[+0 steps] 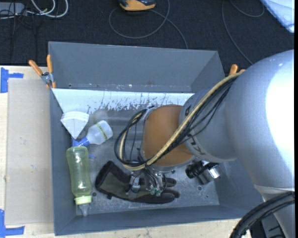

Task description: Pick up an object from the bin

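The bin (pixel 124 114) has bare floor toward twelve o'clock. At nine o'clock a white paper cone (pixel 74 123), a clear bottle (pixel 100 132) and a greenish bottle (pixel 79 175) crowd the wall. A black glove (pixel 111 179) blocks six o'clock.

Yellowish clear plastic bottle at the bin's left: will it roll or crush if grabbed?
The yellowish clear plastic bottle lies on its side, so a sideways push would probably roll it. It looks thin-walled and see-through: likely light, may dent if squeezed.
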Tool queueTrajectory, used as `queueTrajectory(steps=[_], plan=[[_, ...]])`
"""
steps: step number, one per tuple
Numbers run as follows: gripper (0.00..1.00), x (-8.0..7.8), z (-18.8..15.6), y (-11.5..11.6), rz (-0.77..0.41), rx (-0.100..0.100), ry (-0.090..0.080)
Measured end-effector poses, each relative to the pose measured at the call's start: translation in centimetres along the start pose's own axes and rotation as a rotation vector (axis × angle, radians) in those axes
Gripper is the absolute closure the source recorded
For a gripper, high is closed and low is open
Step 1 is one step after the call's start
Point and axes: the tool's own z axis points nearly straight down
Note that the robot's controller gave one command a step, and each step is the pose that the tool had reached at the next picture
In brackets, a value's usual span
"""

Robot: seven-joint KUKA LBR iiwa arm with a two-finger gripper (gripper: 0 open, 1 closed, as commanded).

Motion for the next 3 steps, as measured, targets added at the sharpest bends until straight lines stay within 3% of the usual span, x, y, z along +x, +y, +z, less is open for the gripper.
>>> queueTrajectory(steps=[2, 3], plan=[[1.00, 0.3, -1.3, -0.1, 0.001, 0.004, 0.010], [1.00, 0.3, -4.6, -0.1, 0.001, 0.003, 0.007]])
